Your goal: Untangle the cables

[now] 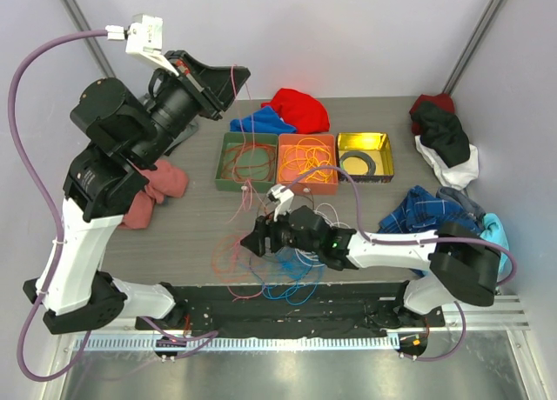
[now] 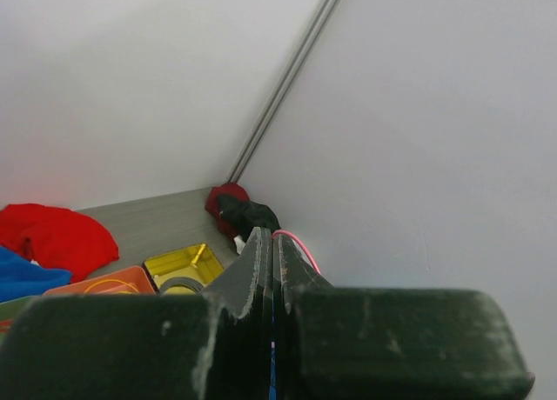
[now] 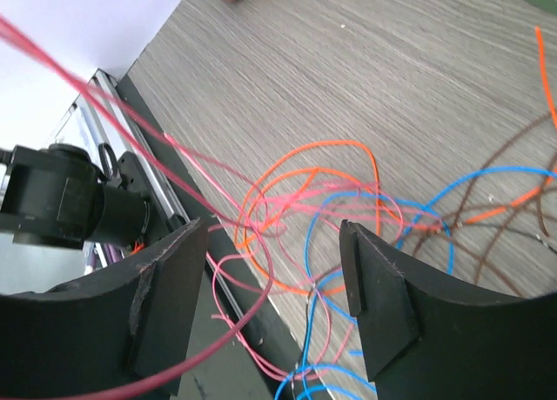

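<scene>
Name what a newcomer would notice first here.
The left gripper, raised high at far left, is shut on a pink cable running down to the table. Below, a bright tangle of cables sprawls at the near table edge, with the open right gripper over it.

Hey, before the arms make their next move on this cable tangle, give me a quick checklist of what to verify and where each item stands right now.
1. Grip of left end effector on pink cable: ok, shut on it.
2. Readiness of right end effector: ok, jaws stand apart above the tangle.
3. One strand singled out under right end effector: cannot tell, several cross there.
4. Pink cable clear of tangle: not ok, it runs down into it.
5. Tangle fully on table: not ok, blue cable and pink loops hang past the near edge.
</scene>
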Controlling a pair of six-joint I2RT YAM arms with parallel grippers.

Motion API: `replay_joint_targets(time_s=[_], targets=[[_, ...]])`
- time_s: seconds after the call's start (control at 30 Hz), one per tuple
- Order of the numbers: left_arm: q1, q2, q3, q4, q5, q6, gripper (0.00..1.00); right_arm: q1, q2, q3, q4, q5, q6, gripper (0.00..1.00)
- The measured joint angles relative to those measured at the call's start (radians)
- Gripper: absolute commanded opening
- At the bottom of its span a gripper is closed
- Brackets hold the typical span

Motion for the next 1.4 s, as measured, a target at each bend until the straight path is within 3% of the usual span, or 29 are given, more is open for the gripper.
replay_joint_targets(time_s=[0.07, 0.1, 0.17, 0.2, 0.23, 0.4, 0.53, 0.67, 0.77, 0.9, 1.07, 1.4], targets=[[0.0, -0.002, -0.002, -0.003, 0.0, 0.0, 0.0, 0.0, 0.032, 0.019, 0.019, -0.001, 0.0, 0.57], [0.0, -0.003, -0.004, -0.004, 0.0, 0.0, 0.0, 0.0, 0.044, 0.026, 0.028, -0.001, 0.001, 0.41], [0.0, -0.01, -0.013, -0.006, 0.0, 0.0, 0.0, 0.0, 0.063, 0.034, 0.053, 0.0, 0.006, 0.24], [0.0, -0.012, -0.017, -0.006, 0.0, 0.0, 0.0, 0.0, 0.068, 0.033, 0.066, 0.002, 0.013, 0.08], [0.0, -0.016, -0.023, -0.006, -0.002, 0.0, 0.0, 0.0, 0.068, 0.032, 0.076, 0.006, 0.018, 0.02], [0.0, -0.055, -0.079, -0.007, -0.021, 0.0, 0.0, 0.0, 0.008, 0.006, 0.099, 0.102, 0.033, 0.01], [-0.001, -0.127, -0.176, -0.018, -0.103, 0.004, 0.0, -0.002, -0.216, 0.004, -0.076, 0.257, -0.01, 0.01], [-0.001, -0.232, -0.301, -0.033, -0.249, 0.022, 0.0, -0.003, -0.491, 0.162, -0.328, 0.498, -0.12, 0.01], [-0.001, -0.301, -0.367, -0.043, -0.365, 0.04, 0.0, -0.005, -0.595, 0.343, -0.468, 0.667, -0.192, 0.01], [-0.001, -0.354, -0.397, -0.067, -0.52, 0.08, 0.0, -0.007, -0.691, 0.497, -0.611, 0.852, -0.246, 0.01], [-0.001, -0.377, -0.391, -0.098, -0.663, 0.133, 0.0, -0.008, -0.764, 0.535, -0.785, 1.001, -0.247, 0.01], [-0.001, -0.374, -0.389, -0.141, -0.8, 0.203, 0.0, -0.008, -0.837, 0.534, -1.014, 1.119, -0.21, 0.01]])
